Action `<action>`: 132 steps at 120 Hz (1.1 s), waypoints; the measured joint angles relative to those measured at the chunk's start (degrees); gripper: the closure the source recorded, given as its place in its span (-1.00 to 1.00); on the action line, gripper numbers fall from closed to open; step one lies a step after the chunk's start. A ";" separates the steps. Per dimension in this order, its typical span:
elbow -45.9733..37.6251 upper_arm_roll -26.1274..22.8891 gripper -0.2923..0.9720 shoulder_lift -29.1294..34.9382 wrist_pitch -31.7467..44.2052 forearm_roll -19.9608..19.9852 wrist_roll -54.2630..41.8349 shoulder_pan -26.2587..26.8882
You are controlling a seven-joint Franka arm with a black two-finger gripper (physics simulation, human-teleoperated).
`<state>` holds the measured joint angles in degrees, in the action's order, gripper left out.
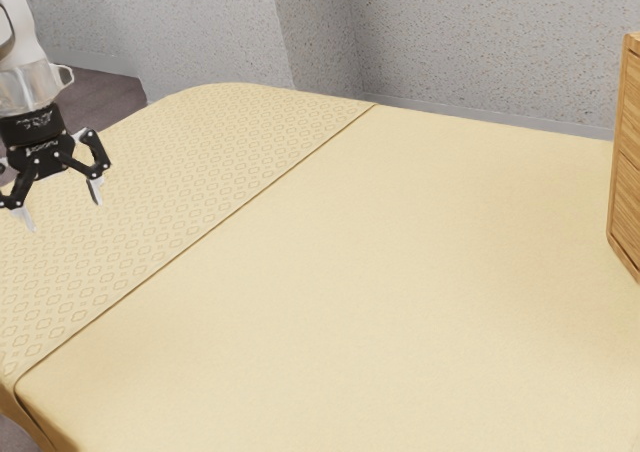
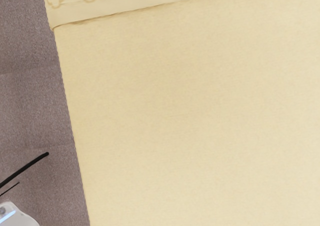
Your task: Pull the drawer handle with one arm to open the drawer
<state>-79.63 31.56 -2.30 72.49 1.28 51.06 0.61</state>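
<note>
Mostly cropped: drawer cabinet (image 1: 627, 152); fingers (image 1: 95, 184) apart.

Bare simulated room, grey stucco walls (image 1: 450, 32), cream table (image 1: 400, 272)

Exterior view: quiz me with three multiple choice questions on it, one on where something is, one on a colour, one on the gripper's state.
1. Where does the wooden drawer unit stand?
A) mid-table
B) at the exterior view's right edge
C) under the gripper

2. What colour is the table?
A) pale yellow-beige
B) green
C) dark blue

3. How is the gripper?
A) fingers pressed together
B) shut on the drawer unit
C) open, holding nothing

Answers:
1 B, its wood side cuts in at that edge, far across the table from the gripper.
2 A, the plain and the patterned parts both have that shade.
3 C, the fingers stand spread above the patterned part with nothing between them.
</note>
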 joint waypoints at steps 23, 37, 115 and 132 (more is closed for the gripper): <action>-0.02 -0.08 -0.54 -0.07 5.47 -0.40 12.55 6.89; 0.07 -0.05 -0.54 0.12 7.00 -0.48 18.38 12.24; 21.09 -28.15 -0.54 -24.21 58.42 -7.68 27.22 18.09; 29.52 -35.10 -0.54 -32.95 66.95 -7.63 26.11 15.55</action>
<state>-50.11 -3.54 -35.26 139.43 -6.35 77.17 16.16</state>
